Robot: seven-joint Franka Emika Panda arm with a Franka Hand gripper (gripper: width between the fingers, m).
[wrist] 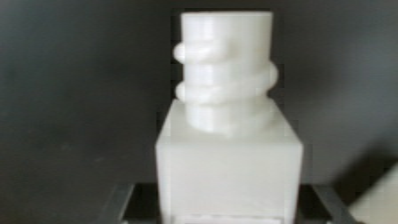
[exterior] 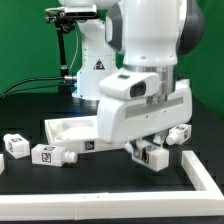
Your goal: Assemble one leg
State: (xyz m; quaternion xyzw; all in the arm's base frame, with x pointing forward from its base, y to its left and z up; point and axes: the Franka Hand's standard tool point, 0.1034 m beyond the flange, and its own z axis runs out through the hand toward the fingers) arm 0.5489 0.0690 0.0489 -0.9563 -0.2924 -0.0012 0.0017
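In the exterior view my gripper point(exterior: 150, 147) is shut on a leg point(exterior: 153, 156), a stubby white peg with black-and-white tags, held just above the black table in front of the panel's near right corner. In the wrist view the leg point(wrist: 226, 150) fills the middle, its square body between my dark fingers point(wrist: 132, 203) and its ribbed round end point(wrist: 228, 60) pointing away. The gripper point(wrist: 226, 205) is closed on the leg's body. The large flat white rimmed panel point(exterior: 70, 128) lies at the exterior view's left of the gripper.
Two loose legs point(exterior: 15, 143) point(exterior: 50, 153) lie at the exterior view's left, in front of the panel. Another leg point(exterior: 179, 134) lies behind the gripper at the right. A white bar point(exterior: 205, 176) runs along the front right. The robot's base point(exterior: 95, 60) stands behind the panel.
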